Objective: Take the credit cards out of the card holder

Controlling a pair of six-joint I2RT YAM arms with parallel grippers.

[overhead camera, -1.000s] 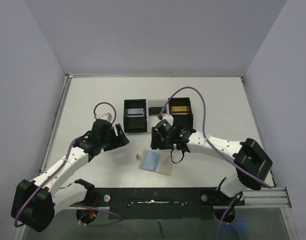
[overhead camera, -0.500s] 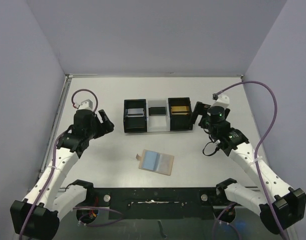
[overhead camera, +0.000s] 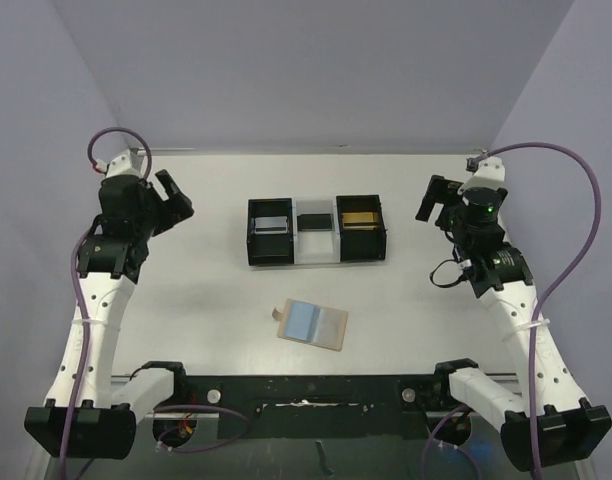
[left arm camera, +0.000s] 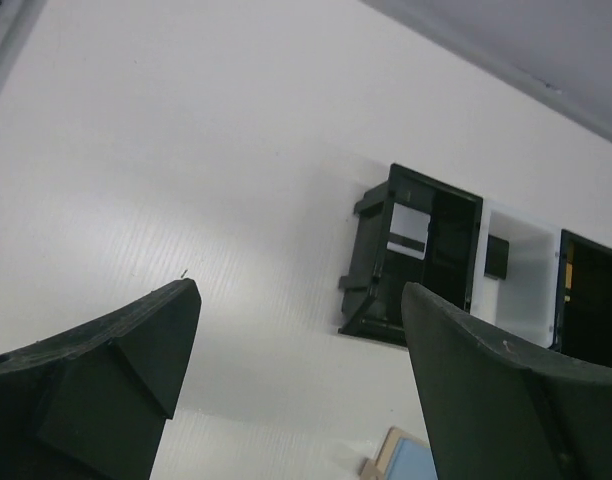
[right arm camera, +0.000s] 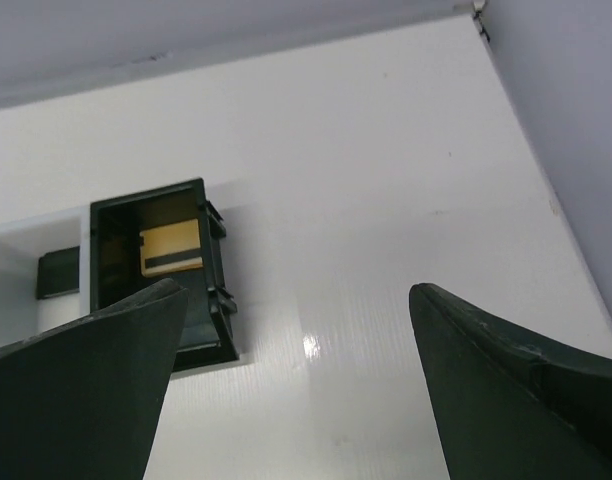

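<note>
Black-and-white three-compartment tray [overhead camera: 270,256]: grey card [overhead camera: 271,224] left, dark card [overhead camera: 313,222] middle, gold card [overhead camera: 360,217] right. Flat tan-brown card holder [overhead camera: 331,333], nearer me than the tray, bears light blue-grey credit card [overhead camera: 306,320]. My left gripper [overhead camera: 176,195] and right gripper [overhead camera: 436,200]: agape, empty.

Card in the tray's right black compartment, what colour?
The card is yellow-gold with a dark stripe; clearest in right wrist view.

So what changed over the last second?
Both arms pulled back from the centre: left tool out to the left side, right tool out to the right, both open and empty. Card holder with its light blue card and the tray unmoved.
</note>
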